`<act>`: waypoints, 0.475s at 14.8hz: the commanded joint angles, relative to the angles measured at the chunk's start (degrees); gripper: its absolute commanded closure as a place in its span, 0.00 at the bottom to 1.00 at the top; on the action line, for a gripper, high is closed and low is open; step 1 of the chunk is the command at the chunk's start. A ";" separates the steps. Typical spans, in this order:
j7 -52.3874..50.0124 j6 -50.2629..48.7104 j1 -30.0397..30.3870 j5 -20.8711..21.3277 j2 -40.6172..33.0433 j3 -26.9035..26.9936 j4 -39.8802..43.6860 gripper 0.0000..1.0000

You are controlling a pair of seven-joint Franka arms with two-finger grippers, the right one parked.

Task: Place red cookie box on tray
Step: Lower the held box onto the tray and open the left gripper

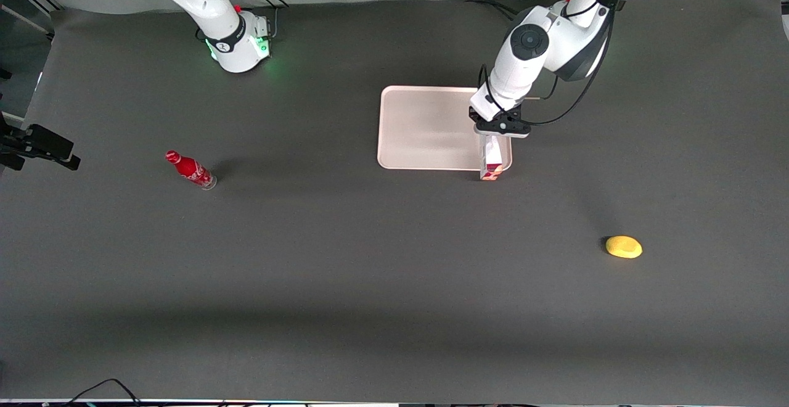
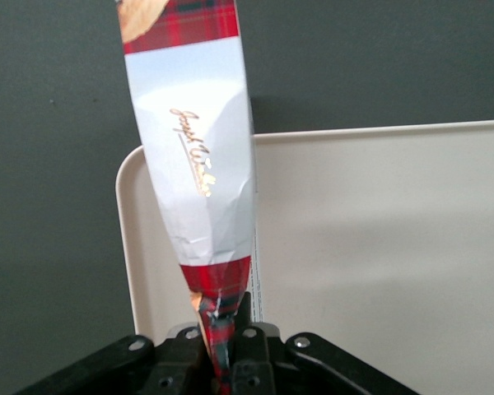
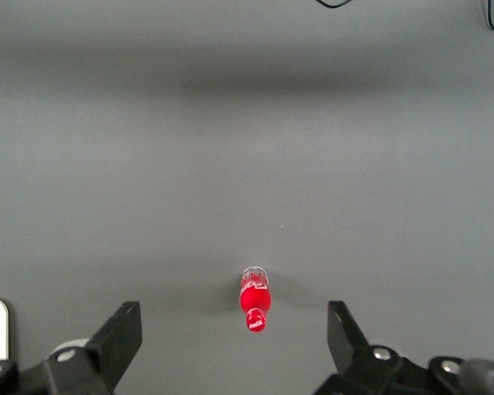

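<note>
Because black two-finger gripper [image 2: 222, 350] pinches one end of long narrow red cookie box [image 2: 193, 164], cardboard there crushed flat between clamped fingers; box hangs lengthwise from grip, free end toward front camera. Box [image 1: 491, 160] carried over flat pale pinkish-white tray [image 1: 425, 126], at tray's working-arm end, free end crossing rim nearest front camera. Judgement: transport stage, box needs shifting inward before release. Small red bottle [image 1: 190, 170] toward parked arm's end; yellow lemon-like lump [image 1: 624, 246] nearer camera, well apart.

The red cookie box [image 1: 491, 161], pinched at one crushed end by the gripper [image 1: 493, 137], hangs lengthwise over the pale tray's [image 1: 425, 126] corner.
</note>
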 commanded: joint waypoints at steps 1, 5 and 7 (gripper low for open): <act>0.74 6.32 0.12 0.67 -1.44 -0.14 -5.41 1.00; 0.65 6.51 -0.41 0.67 -1.88 -0.31 -6.83 1.00; 0.57 7.04 -0.50 0.67 -2.06 -0.49 -7.80 1.00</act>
